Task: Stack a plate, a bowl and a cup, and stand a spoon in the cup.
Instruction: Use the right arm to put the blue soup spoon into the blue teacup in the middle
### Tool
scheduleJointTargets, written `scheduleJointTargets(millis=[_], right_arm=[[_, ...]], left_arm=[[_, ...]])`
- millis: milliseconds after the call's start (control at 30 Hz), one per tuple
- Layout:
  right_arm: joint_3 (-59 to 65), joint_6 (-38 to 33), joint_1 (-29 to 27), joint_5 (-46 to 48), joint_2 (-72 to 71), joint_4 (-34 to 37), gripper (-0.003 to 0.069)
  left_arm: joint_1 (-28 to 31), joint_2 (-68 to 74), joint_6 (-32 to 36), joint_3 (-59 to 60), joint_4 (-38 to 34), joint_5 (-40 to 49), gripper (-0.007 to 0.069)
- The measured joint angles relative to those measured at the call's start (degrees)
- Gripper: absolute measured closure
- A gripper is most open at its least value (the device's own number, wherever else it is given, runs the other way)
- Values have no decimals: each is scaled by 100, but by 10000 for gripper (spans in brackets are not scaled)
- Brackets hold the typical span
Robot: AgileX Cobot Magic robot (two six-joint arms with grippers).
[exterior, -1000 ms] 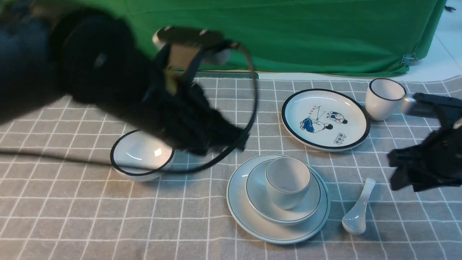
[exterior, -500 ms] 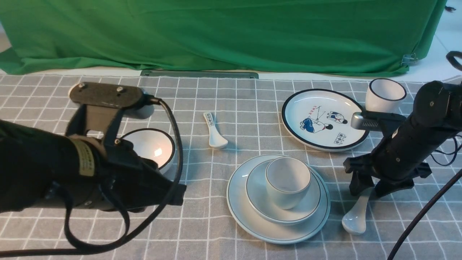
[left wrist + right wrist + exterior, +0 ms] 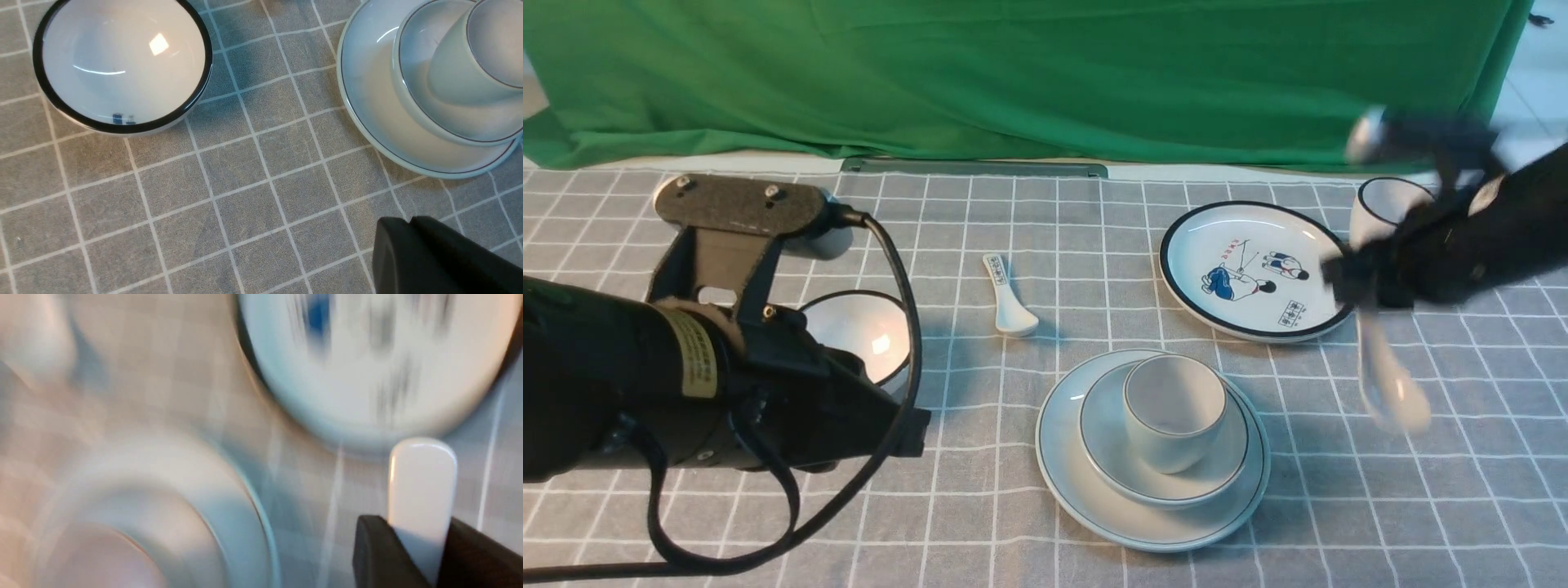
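Hanging near-vertical from right tool (image 3: 1364, 286), spoon (image 3: 1390, 384): scoop down, handle up.

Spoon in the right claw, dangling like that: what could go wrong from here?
The spoon is pinched only near its handle end in the right claw and looks blurred, so it might slip out. Lowered off-centre, it could strike the cup rim and tip it off the bowl. The arm hangs close to the black-rimmed cup and might knock it.
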Motion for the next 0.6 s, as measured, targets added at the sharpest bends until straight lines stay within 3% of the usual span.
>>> scheduleJointTargets(millis=[167, 367, 600], right_arm=[[1020, 175, 760, -2371, -902, 27, 489], [2156, 364, 1613, -4703, -692, 36, 489], [2292, 131, 2181, -5932, -106, 23, 489]], left_arm=[[0, 0, -89, 2, 83, -34, 616], [0, 0, -102, 2, 141, -119, 616], [0, 0, -102, 2, 141, -223, 616]])
